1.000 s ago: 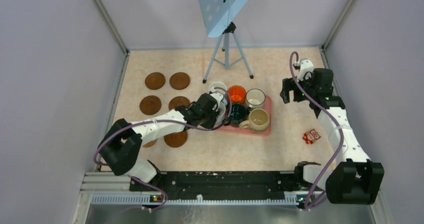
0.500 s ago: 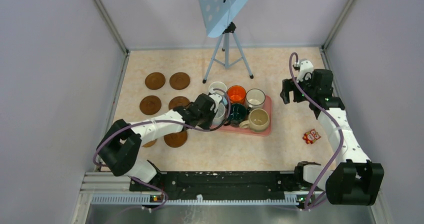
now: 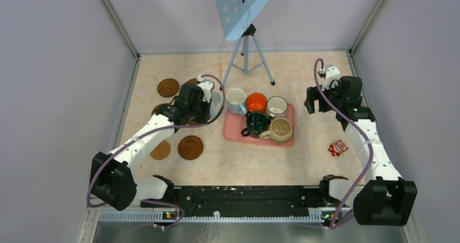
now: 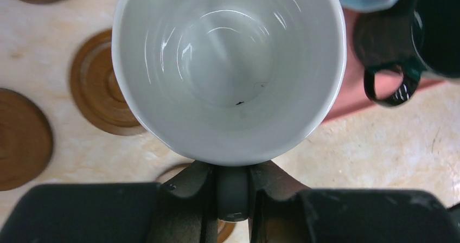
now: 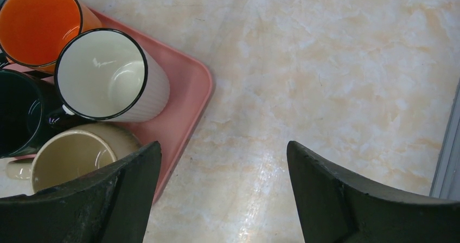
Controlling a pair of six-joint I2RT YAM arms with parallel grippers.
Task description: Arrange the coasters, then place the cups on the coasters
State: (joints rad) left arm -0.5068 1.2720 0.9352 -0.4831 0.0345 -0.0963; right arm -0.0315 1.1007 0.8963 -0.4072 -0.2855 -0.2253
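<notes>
My left gripper is shut on the handle of a white cup, which hangs upright above the brown coasters. Under it lie one coaster and another. From above, more coasters show at the back left and near the front, with a lighter tan one. On the pink tray stand a white cup, an orange cup, a dark-rimmed white cup, a dark green cup and a beige cup. My right gripper hangs open beside the tray's right edge.
A tripod carrying a tilted blue perforated board stands at the back middle. A small red and white packet lies at the right. Grey walls close in the table on three sides.
My left gripper shut on the white cup's handle, lifted it off the tray and carried it left, over the coasters. The right arm has barely moved.
</notes>
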